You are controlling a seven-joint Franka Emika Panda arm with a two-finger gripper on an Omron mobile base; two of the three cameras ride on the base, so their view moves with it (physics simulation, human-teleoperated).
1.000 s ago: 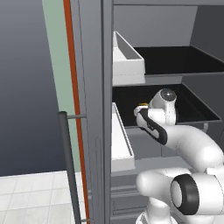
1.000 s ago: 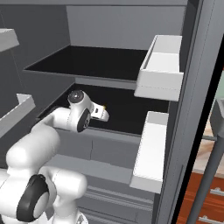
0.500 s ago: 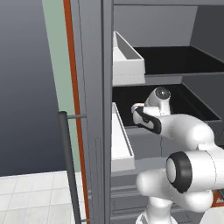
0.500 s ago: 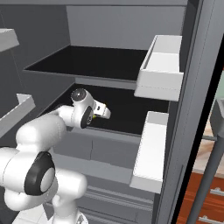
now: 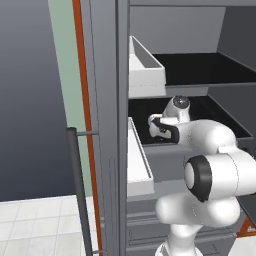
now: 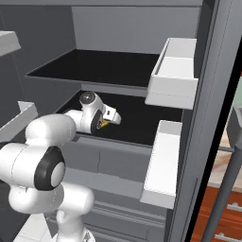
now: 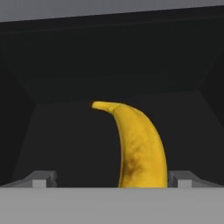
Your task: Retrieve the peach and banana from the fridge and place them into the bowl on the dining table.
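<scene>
Early stage, by my read: nothing delivered, first fruit not yet gripped.

- Fridge (image 6: 118,28) is open, arm reaching onto the lower dark shelf (image 6: 142,120).
- Claw (image 6: 111,117) sits low over that shelf, jaws spread wide, nothing clamped. In the hand view the two fingertips (image 7: 41,178) stand well apart either side of the banana (image 7: 138,148).
- Banana lies on the shelf floor, between the tips, stem end pointing away toward the back wall. Whether either pad touches it, cannot tell. A sliver of yellow shows by the claw in the right base view too (image 6: 103,124).

Containers:
- Upper right door bin (image 6: 172,78): white, looks empty as far as its open top shows.
- Lower right door bin (image 6: 158,165): same, nothing seen inside.
- Left door bins (image 5: 145,67): nothing seen above the rims; interiors partly hidden.
- Upper shelf (image 6: 94,66): bare.

Left to do, as I judge it: close on the banana, pull out, carry to the bowl on the dining table, then repeat for the peach.
</scene>
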